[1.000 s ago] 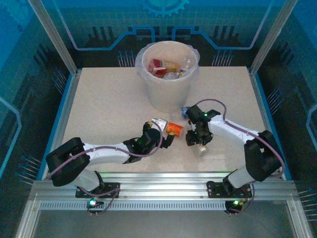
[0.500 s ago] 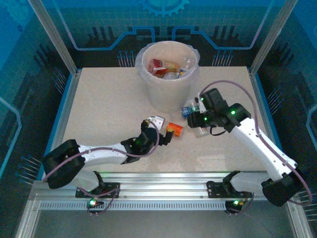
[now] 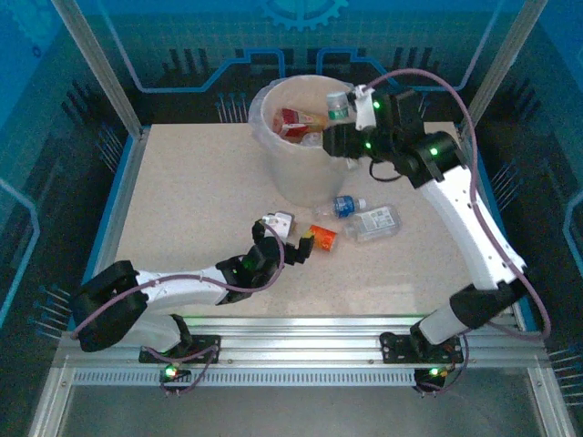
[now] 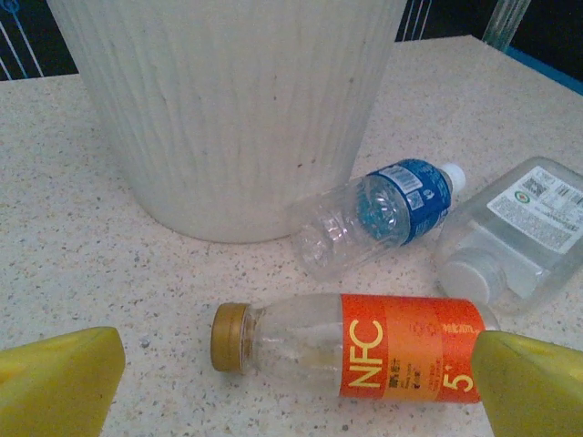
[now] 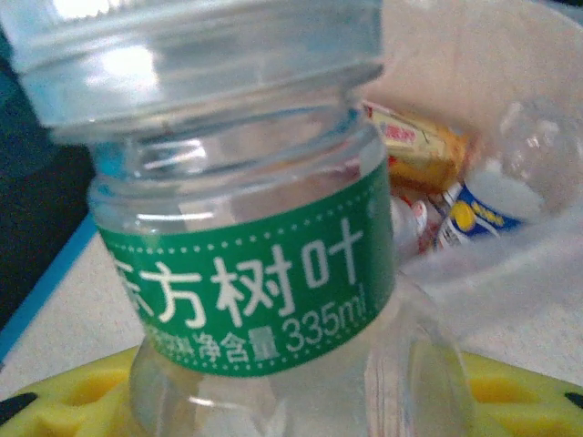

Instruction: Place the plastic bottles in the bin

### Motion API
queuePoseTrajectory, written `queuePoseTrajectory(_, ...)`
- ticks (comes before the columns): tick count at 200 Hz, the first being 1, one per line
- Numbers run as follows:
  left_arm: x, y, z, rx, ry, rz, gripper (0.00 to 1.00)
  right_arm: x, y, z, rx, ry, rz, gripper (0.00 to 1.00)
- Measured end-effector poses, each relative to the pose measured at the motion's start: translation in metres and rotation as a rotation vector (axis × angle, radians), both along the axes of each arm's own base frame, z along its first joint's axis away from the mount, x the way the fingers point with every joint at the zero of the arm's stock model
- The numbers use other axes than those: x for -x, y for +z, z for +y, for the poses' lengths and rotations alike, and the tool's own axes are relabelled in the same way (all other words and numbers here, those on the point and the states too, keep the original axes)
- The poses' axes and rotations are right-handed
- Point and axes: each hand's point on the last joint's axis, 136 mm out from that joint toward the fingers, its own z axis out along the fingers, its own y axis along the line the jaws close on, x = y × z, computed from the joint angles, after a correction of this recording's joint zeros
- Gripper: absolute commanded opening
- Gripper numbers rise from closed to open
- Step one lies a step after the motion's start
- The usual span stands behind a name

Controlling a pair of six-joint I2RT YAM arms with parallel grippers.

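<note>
Both arms are built alike: the left arm point(image 3: 182, 284) and the right arm point(image 3: 474, 214) have smooth white link shells between bulky black joint housings. A thin purple-grey cable point(image 3: 437, 75) loops loosely along each arm. Small green lights point(image 3: 435, 150) glow on the black housings, and 1 more shines below each black base plate point(image 3: 178, 350) at 6 o'clock of the overhead view. The left gripper point(image 4: 291, 387) has blunt yellow fingers point(image 4: 55, 382) at 7 and 5 o'clock of its wrist view. The right gripper point(image 3: 342, 126) has a yellow moulding point(image 5: 510, 391) with dark slots near its edges.
</note>
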Motion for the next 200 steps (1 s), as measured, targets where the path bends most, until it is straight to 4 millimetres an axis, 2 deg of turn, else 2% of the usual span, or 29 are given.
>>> queuePoseTrajectory(20,-0.002,0.006,0.0,0.02,0.008,-0.019,0.99,-0.027,0.001,0.011,-0.011,0.001,-0.003,0.27)
queuePoseTrajectory(45,-0.003,0.013,-0.002,0.045,0.008,-0.043,0.99,-0.06,-0.008,0.02,-0.016,-0.011,0.009,0.27)
queuePoseTrajectory(76,-0.004,0.019,-0.004,0.07,0.006,-0.061,0.99,-0.103,-0.024,0.027,-0.026,-0.04,0.026,0.27)
queuePoseTrajectory(103,-0.004,0.019,-0.004,0.085,0.005,-0.064,0.99,-0.129,-0.044,0.034,-0.033,-0.046,0.06,0.28)
queuePoseTrajectory(130,-0.003,0.017,-0.004,0.086,0.003,-0.058,0.99,-0.144,-0.063,0.04,-0.03,-0.048,0.089,0.32)
queuePoseTrajectory(155,-0.003,0.015,-0.003,0.101,0.009,-0.044,0.99,-0.148,-0.067,0.041,-0.025,-0.052,0.09,0.38)
queuePoseTrajectory(173,-0.004,0.013,-0.001,0.117,0.017,-0.029,0.99,-0.149,-0.067,0.04,-0.022,-0.057,0.09,0.46)
queuePoseTrajectory(200,-0.009,0.01,0.005,0.156,0.051,-0.008,0.99,-0.151,-0.068,0.039,-0.009,-0.064,0.084,0.63)
